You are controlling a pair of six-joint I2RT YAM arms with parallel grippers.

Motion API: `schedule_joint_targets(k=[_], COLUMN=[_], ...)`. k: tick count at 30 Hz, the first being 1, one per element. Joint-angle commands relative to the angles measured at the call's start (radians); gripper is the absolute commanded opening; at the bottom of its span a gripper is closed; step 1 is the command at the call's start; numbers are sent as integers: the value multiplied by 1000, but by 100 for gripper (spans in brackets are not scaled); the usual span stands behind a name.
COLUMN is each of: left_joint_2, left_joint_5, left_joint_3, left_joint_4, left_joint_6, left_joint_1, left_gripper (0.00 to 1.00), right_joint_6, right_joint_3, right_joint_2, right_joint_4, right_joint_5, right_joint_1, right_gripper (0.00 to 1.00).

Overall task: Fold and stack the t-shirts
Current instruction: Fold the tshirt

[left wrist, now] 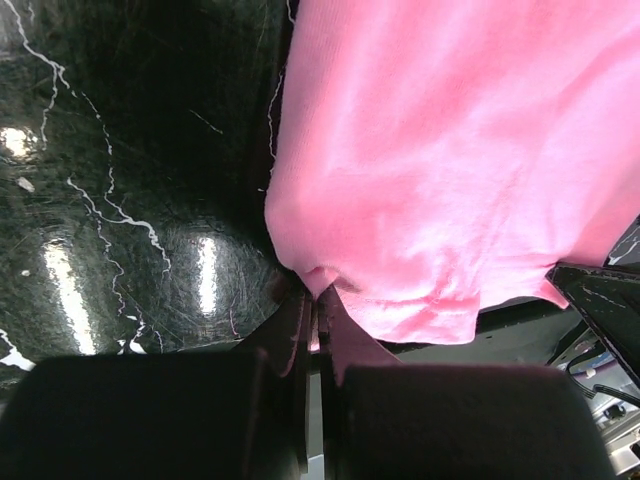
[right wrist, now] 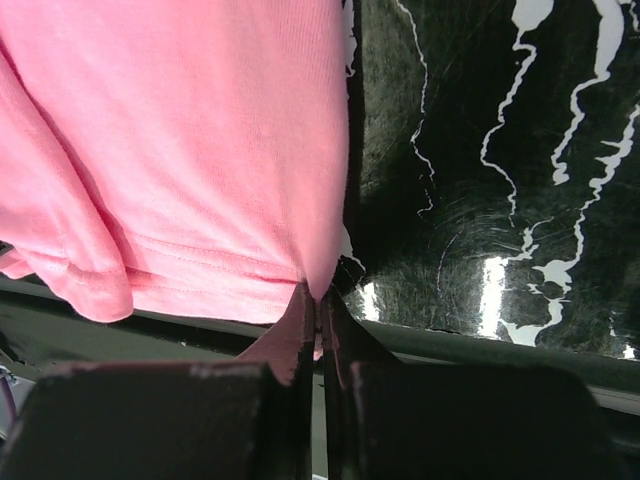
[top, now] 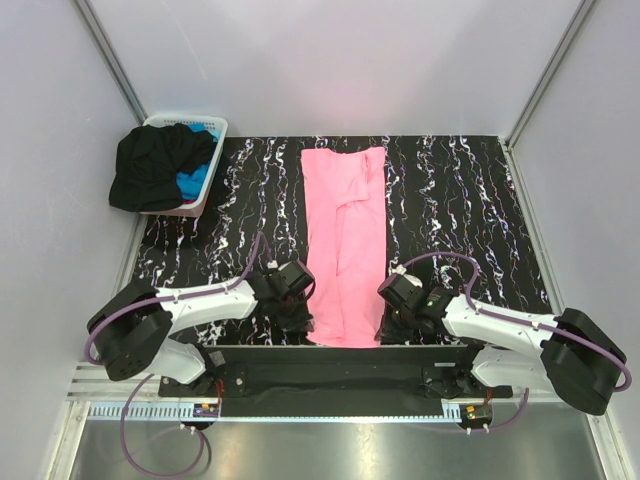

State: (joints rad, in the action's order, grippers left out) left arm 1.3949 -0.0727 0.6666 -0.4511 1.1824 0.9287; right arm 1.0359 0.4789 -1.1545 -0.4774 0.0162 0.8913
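The pink t-shirt (top: 345,240) lies as a long narrow strip down the middle of the black marbled table (top: 470,220), sides folded in. My left gripper (top: 298,318) is shut on its near left hem corner, seen in the left wrist view (left wrist: 316,290), where the pink cloth (left wrist: 440,150) spreads away. My right gripper (top: 388,322) is shut on the near right hem corner, seen in the right wrist view (right wrist: 318,292) with the pink cloth (right wrist: 180,140). The black t-shirt (top: 155,165) and the blue t-shirt (top: 195,178) lie bunched in the basket.
A white slotted basket (top: 210,125) stands at the table's far left corner, the black shirt spilling over its left side. White walls close in the table. The table's near edge and the arm bases' rail (top: 340,375) lie just behind the grippers.
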Motion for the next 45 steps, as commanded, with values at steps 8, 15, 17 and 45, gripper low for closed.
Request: schedule_joint_targets(k=[8, 15, 17, 45], left_joint_2=[-25, -60, -66, 209], left_joint_5=[54, 103, 109, 266], left_joint_3=[39, 77, 90, 600], left_joint_4=[-24, -61, -72, -268], left_joint_6=[2, -12, -20, -297], left_joint_1=[27, 33, 33, -238], left_gripper=[0, 0, 0, 0], right_joint_6=[-46, -122, -138, -476], right_joint_3=[73, 229, 260, 765], right_joint_2=[22, 16, 3, -414], right_joint_4=[-121, -201, -204, -236], right_joint_5=[-68, -139, -151, -345], right_joint_1=[15, 14, 15, -255], right_gripper=[0, 0, 0, 0])
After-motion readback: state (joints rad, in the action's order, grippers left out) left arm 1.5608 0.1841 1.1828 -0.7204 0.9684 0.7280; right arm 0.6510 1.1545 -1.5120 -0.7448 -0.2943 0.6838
